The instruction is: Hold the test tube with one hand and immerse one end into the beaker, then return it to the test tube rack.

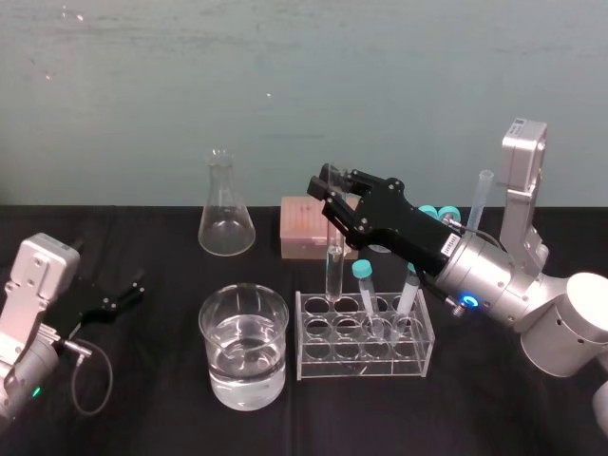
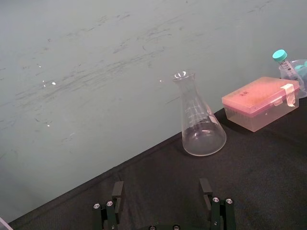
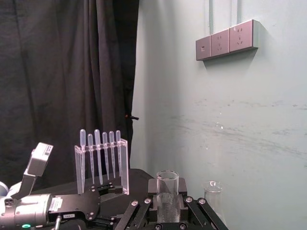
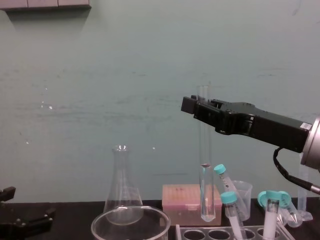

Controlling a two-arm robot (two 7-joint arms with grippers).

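Handling notes on the test tube: it's thin bare glass, long, light and uncapped, so weight is nothing and breakage is everything. The right gripper has its fingers clamped on it close under the open mouth. The tube hangs upright with almost its whole length below the fingers. In the right wrist view the glass sits squarely between the pads, with the lip poking out just past them.

I reckon that's the right place to hold it, since a high grip keeps the fingers out of the water. The downside is a long lever under a small, smooth contact patch, so any knock at the bottom could swivel or slip it. I'd go for a firm squeeze, not a crushing one.

The rounded end, far below the fingers, looks to be just above a rear corner hole of the test tube rack, though I can't swear it's clear of the rim. The beaker, part full of water, stands just beside the rack, below the fingers and off to their left. The teal-capped tubes lean in the rack on the wrist side of the fingers — close enough to clip on a careless move.

The left gripper is parked well apart, fingers spread, holding nothing.
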